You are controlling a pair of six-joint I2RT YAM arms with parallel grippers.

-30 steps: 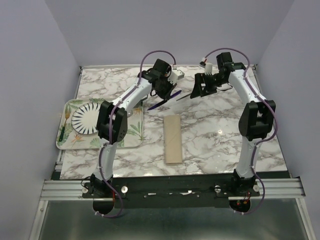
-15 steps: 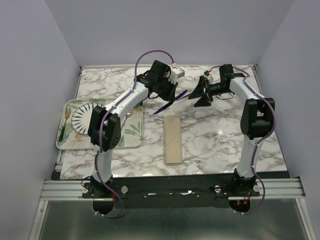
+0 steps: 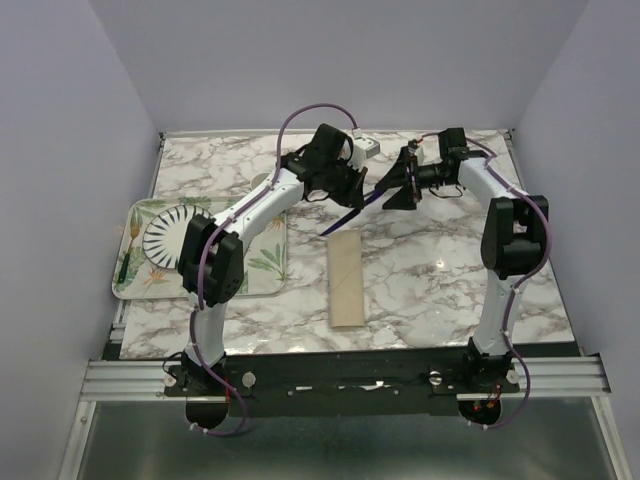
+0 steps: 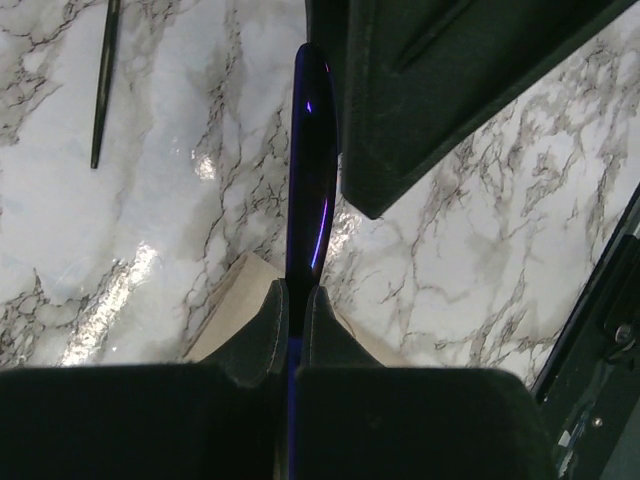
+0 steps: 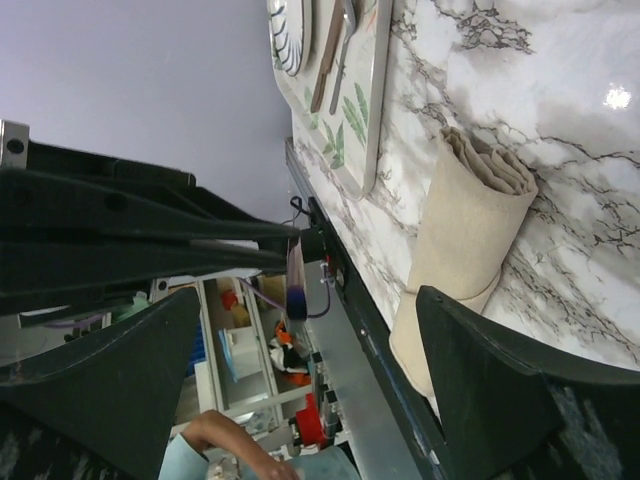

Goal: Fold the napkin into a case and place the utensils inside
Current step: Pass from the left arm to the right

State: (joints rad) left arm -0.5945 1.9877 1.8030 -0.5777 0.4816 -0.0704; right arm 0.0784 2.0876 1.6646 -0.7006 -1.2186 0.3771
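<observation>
Moved: the left gripper (image 3: 355, 200) has swung the purple knife (image 3: 342, 222) rightward since half a second ago, so the knife's upper end now reaches the right gripper (image 3: 397, 187); the case (image 3: 346, 280) has stayed put.
worktop (image 3: 430, 270): marble, with both grippers over its far middle.
tray (image 3: 268, 262): leaf-printed, by the left edge, carrying a striped plate (image 3: 168, 238).
case: folded beige cloth, lying lengthwise at the worktop's middle, its layered end toward the far edge.
right gripper: fingers (image 5: 500, 390) spread wide and holding nothing. The knife's end sits in the gap; whether it touches a finger cannot be told.
left gripper: fingertips (image 4: 268, 325) pinched narrowly on the knife, which slants down with its low tip above the case's far end.
slim dark utensil (image 4: 103, 85): flat on the marble, apart from the knife.
</observation>
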